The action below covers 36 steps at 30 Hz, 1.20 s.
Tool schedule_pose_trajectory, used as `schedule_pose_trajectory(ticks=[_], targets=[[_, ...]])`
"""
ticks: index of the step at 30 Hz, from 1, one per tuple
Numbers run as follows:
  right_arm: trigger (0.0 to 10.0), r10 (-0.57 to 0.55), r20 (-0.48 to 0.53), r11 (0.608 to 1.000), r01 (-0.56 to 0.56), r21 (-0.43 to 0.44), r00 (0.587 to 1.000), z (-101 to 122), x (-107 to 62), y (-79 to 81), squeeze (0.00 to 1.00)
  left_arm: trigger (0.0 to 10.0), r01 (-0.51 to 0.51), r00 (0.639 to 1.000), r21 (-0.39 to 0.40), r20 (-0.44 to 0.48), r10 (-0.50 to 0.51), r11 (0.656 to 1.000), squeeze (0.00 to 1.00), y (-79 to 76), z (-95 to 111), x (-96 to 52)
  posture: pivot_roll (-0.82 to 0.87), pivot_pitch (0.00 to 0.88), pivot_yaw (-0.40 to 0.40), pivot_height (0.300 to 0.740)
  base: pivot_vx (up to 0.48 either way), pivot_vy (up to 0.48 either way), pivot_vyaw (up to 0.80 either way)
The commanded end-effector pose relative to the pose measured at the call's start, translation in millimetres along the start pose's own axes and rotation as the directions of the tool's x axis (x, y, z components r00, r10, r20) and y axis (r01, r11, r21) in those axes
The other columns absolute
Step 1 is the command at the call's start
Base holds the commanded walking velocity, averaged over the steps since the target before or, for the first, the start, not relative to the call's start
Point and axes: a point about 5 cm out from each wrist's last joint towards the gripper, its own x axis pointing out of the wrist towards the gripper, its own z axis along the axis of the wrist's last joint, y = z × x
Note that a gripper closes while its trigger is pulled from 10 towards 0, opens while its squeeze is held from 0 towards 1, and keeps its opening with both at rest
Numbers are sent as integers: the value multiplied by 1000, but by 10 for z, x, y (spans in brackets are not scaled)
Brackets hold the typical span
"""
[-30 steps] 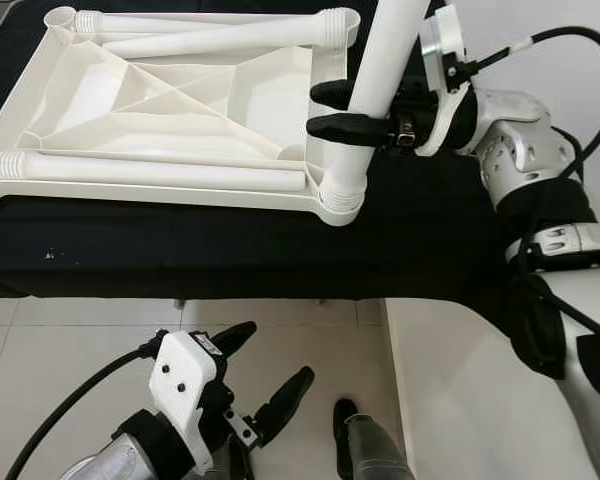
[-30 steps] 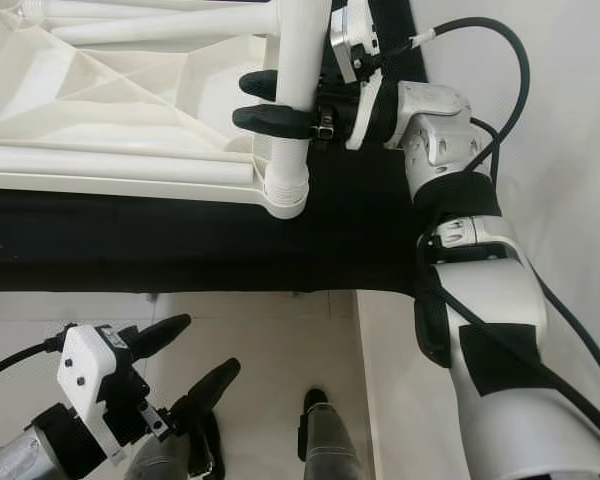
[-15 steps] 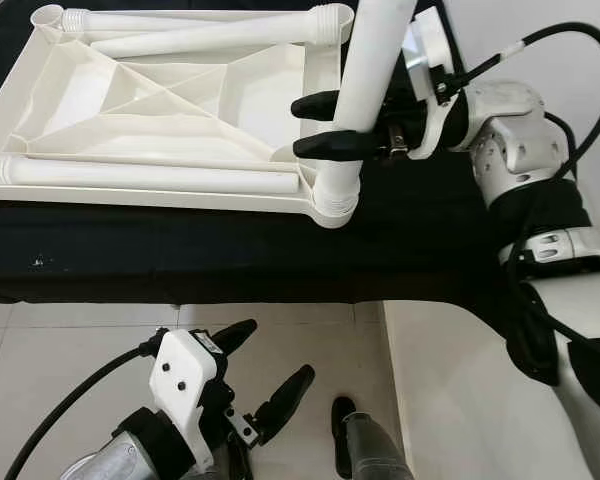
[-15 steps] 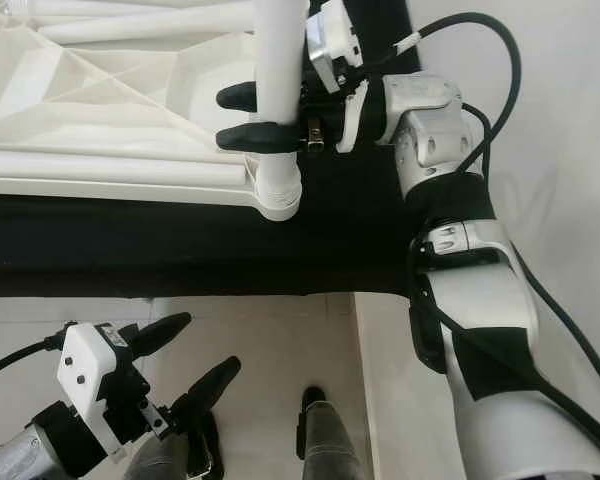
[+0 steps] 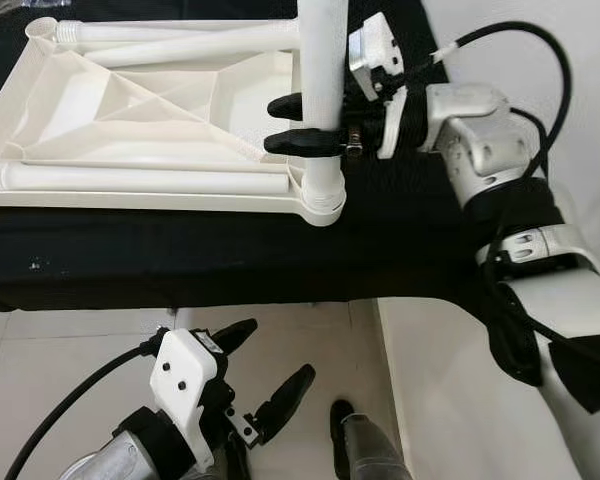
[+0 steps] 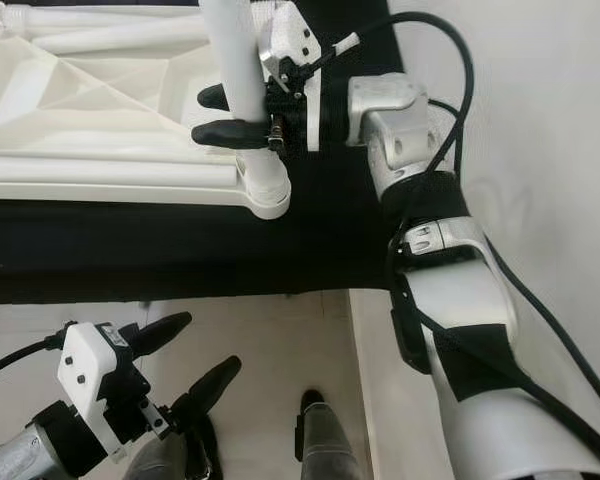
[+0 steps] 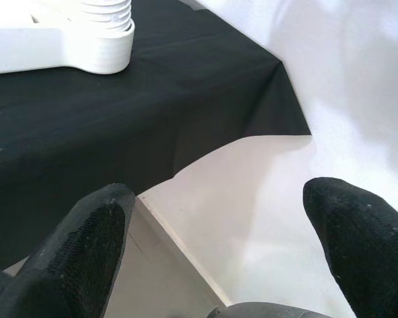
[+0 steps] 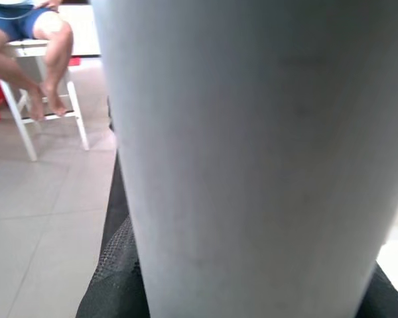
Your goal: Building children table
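The upright table leg (image 5: 322,90) is cut off by the top edge. The upturned tabletop (image 5: 160,110) is cropped at the left. A seated person (image 8: 33,40) is seen only from the thighs down.

Tabletops: one (image 5: 170,100), lying upside down on the worktop (image 5: 180,250).
Legs: four are counted, one upright (image 5: 322,60) and three lying flat (image 5: 150,180) (image 5: 190,40).
Tools: two, left (image 5: 262,378) and right (image 5: 292,124).

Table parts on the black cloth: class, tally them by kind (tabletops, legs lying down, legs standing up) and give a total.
Tabletop: 1
Lying legs: 3
Standing leg, gripped by the right claw: 1
Total: 5
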Motion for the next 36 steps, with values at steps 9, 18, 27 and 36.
schedule_pose_trajectory(ticks=[9, 18, 27, 36], targets=[[10000, -132, -76, 968, 145, 206, 988, -408, -40, 15, 0, 10000, 16, 1000, -13, -26, -17, 1000, 0, -12, -46, -10, 1, 396, -5, 740, 0, 0, 0], [10000, -313, -26, 912, 308, 270, 949, -479, -203, -19, 0, 10000, 16, 1000, -11, -25, -16, 1000, 0, 0, -49, 1, -5, 395, -6, 740, 0, 0, 0], [10000, -348, -8, 902, 338, 268, 937, -475, -221, 51, 0, 10000, 19, 999, -10, -27, -19, 1000, 0, 20, -55, 9, -10, 390, 6, 740, 0, 0, 0], [10000, -398, 16, 890, 382, 247, 917, -428, -231, 135, 0, 10000, 18, 999, -6, -28, -18, 1000, 0, 39, -64, 20, -7, 383, 5, 740, 0, 0, 0]])
